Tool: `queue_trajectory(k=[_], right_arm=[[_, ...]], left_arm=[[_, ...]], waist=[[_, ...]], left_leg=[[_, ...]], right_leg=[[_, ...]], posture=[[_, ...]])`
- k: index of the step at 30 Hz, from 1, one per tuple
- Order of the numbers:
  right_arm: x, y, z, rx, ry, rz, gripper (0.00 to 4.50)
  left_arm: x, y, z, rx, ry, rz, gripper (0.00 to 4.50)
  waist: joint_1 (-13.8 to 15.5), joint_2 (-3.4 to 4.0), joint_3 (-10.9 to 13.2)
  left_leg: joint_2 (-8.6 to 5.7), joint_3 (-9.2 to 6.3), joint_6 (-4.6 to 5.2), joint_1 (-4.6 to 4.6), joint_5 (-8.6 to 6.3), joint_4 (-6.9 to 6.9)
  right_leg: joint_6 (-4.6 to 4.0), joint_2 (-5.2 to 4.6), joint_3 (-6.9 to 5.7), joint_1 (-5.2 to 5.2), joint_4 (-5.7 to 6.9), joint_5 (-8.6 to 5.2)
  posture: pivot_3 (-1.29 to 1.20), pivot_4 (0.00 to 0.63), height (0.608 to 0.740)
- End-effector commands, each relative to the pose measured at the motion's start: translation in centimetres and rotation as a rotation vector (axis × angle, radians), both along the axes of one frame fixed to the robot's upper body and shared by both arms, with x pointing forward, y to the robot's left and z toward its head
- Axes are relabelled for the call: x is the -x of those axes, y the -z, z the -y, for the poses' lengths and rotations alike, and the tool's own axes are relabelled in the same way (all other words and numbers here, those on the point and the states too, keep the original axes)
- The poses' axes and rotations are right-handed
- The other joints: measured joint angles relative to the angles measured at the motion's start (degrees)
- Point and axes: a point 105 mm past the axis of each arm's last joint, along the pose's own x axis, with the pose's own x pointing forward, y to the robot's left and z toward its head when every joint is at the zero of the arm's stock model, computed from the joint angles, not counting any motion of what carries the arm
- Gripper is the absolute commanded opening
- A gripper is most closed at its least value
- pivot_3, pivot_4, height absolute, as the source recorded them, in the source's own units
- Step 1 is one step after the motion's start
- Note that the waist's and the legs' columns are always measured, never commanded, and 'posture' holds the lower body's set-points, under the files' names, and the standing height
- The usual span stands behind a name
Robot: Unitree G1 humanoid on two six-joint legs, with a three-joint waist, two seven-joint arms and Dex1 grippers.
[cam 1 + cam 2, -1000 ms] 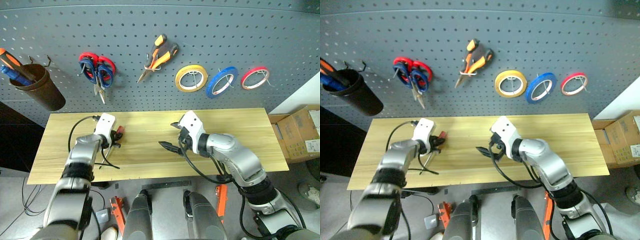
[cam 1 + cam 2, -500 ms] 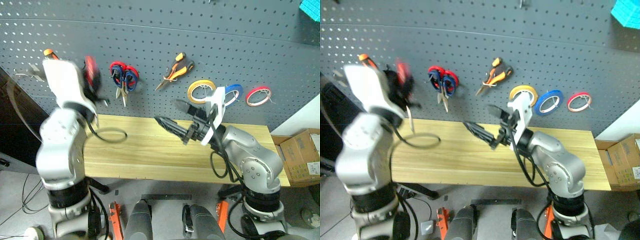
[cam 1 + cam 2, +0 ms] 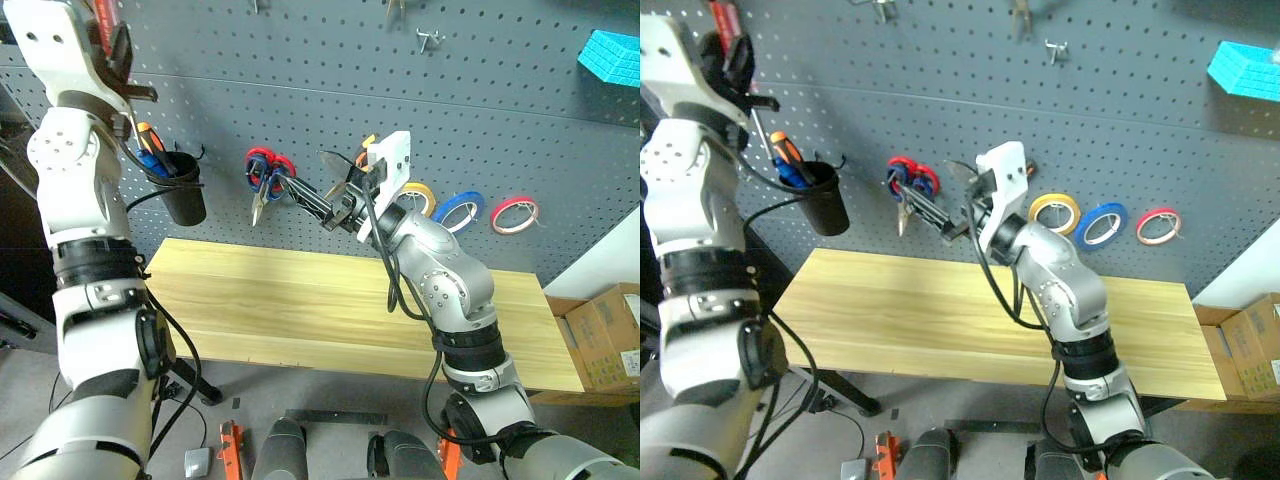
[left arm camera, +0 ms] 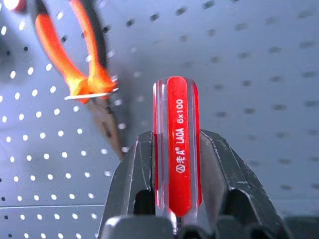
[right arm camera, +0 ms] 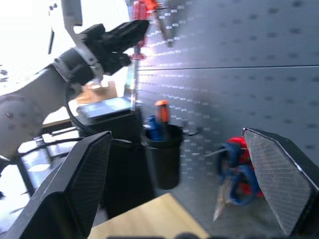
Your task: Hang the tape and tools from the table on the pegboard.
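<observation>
Blue tape ring [image 3: 459,209] on grey pegboard [image 3: 400,120]

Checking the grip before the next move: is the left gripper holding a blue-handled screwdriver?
No, the left gripper is shut on a red-handled screwdriver, its handle clamped between the two black fingers.

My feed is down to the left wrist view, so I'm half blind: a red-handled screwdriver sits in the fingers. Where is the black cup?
Observer: The black cup hangs on the pegboard, lower than the left gripper and its red-handled screwdriver.
Operator: Anything in it?
Observer: An orange-handled screwdriver stands in it.
Operator: And the right gripper?
Observer: The right gripper is open and empty, raised near the hung scissors.
</observation>
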Motion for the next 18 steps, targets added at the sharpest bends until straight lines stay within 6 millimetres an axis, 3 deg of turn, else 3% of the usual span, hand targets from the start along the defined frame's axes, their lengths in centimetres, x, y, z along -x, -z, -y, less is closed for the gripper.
queue_trajectory(k=[1, 4, 8, 11, 16, 18], right_arm=[[0.0, -1.6, 0.8, -0.052, 0.059, 0.068, 4.5], [-0.3, -1.4, 1.4, -0.047, 0.097, 0.071, 4.5], [-0.5, -1.3, 2.0, -0.036, 0.13, 0.08, 4.5], [-0.5, -1.2, 2.4, -0.032, 0.148, 0.073, 4.5], [-0.5, -0.7, 2.9, -0.015, 0.166, 0.064, 4.5], [-0.5, -0.6, 3.0, -0.01, 0.168, 0.06, 4.5]], left_arm=[[-0.5, -1.0, -0.9, 0.031, -0.001, 0.046, 0.86], [-1.5, 0.5, -1.0, 0.057, -0.002, 0.006, 0.86], [-2.4, 4.4, -1.8, 0.122, -0.021, -0.086, 0.86], [-2.6, 8.6, -2.6, 0.175, -0.047, -0.168, 0.86], [-2.5, 11.3, -2.6, 0.198, -0.056, -0.203, 0.86], [-2.4, 11.5, -2.7, 0.205, -0.061, -0.2, 1.6]], waist=[[-0.1, -0.06, -0.08], [-0.19, -0.06, -0.09], [-0.62, -0.06, -0.08], [-1.21, -0.05, -0.09], [-1.88, -0.06, -0.08], [-1.88, -0.05, -0.09]], left_leg=[[0.01, 0.03, 0.0, 0.0, 0.0, -0.01], [0.02, 0.06, -0.02, -0.05, -0.02, -0.08], [0.03, 0.1, -0.02, -0.09, -0.02, -0.17], [0.06, 0.11, -0.02, -0.09, -0.02, -0.17], [0.1, 0.13, -0.01, -0.09, -0.01, -0.1], [0.11, 0.13, -0.01, -0.08, -0.01, -0.08]], right_leg=[[0.0, 0.0, 0.02, -0.03, 0.0, 0.0], [-0.17, 0.01, 0.04, -0.1, 0.07, 0.1], [-0.16, 0.01, 0.06, -0.19, 0.09, 0.09], [-0.16, 0.02, 0.07, -0.21, 0.13, 0.09], [-0.17, 0.03, 0.08, -0.2, 0.19, 0.09], [-0.17, 0.03, 0.08, -0.19, 0.21, 0.09]], posture=[[0.17, 0.02, 0.74], [0.15, 0.029, 0.74], [0.12, 0.038, 0.74], [0.11, 0.049, 0.74], [0.1, 0.059, 0.74], [0.1, 0.062, 0.74]])
